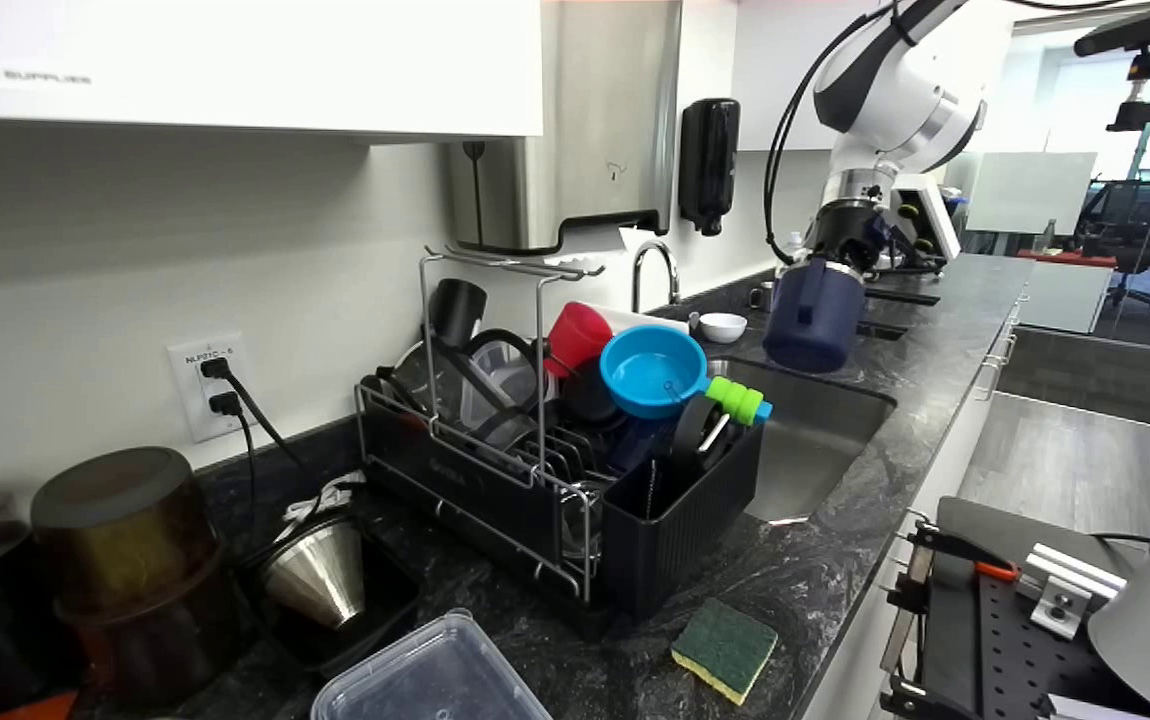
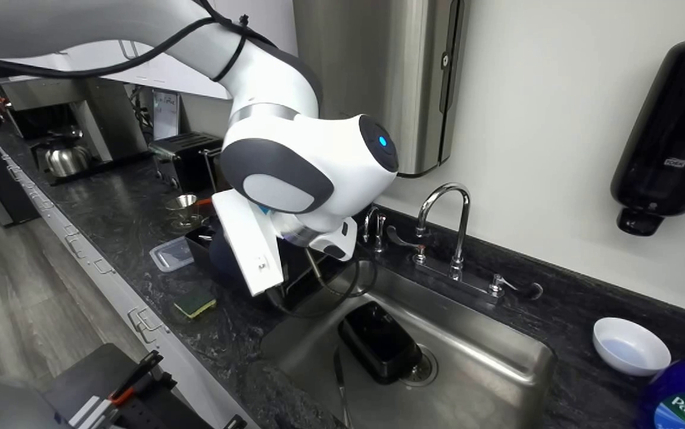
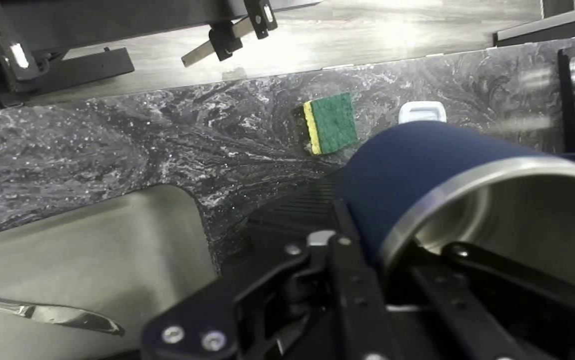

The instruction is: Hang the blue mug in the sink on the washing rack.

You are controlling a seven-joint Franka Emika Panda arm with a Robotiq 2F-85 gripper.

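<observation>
Blue mug (image 1: 810,325), wall tight between fingers (image 3: 350,265), near washing rack (image 1: 490,490) full of dishes (image 1: 653,372).

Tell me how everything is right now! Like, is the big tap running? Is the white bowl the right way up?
Blue mug: held in the air, mouth up, not hung yet
Gripper: shut on the mug's wall
Big tap: no running water to be seen
White bowl: right way up
Sponge: lying flat, green side up
Knife: lying in the sink
Black plugs: pushed into the wall outlet
Light-blue dish: tilted
</observation>
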